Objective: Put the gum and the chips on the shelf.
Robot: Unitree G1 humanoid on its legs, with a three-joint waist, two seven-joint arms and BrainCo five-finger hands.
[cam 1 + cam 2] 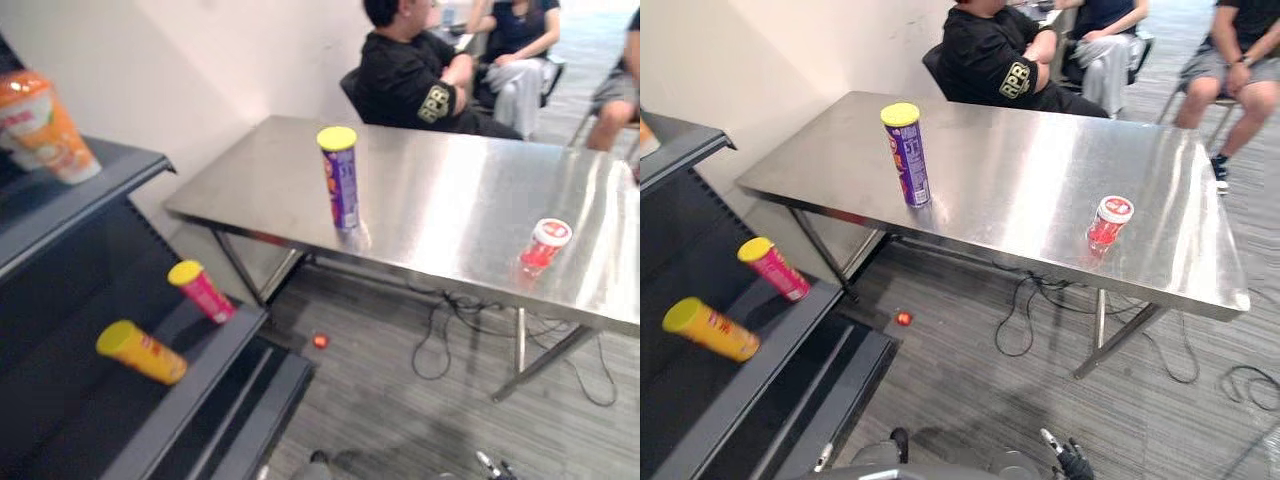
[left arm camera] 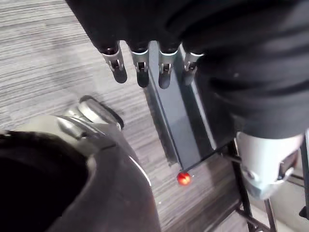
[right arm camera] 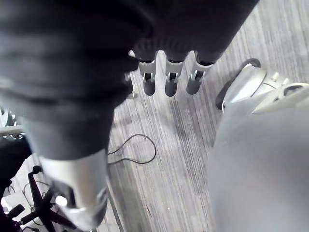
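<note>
Well away from loose-fingered left hand (image 2: 140, 71) and right hand (image 3: 170, 83), chips (image 1: 340, 180) and gum (image 1: 545, 246) stand on the table (image 1: 450, 170).

Brushed-steel rectangular table (image 1: 1020, 170): a tall purple chips can with a yellow lid (image 1: 907, 155) stands upright near its left end, and a small red gum tub with a white lid (image 1: 1108, 222) sits well apart towards the right. Dark metal shelf unit (image 1: 215, 345): the middle board carries a pink can with a yellow lid (image 1: 202, 291) and a yellow-orange can (image 1: 141, 352), and the top board carries an orange-and-white packet (image 1: 45, 125). Grey striped floor (image 1: 970, 400): a small red ball (image 1: 904, 319) lies beside the shelf's base.
</note>
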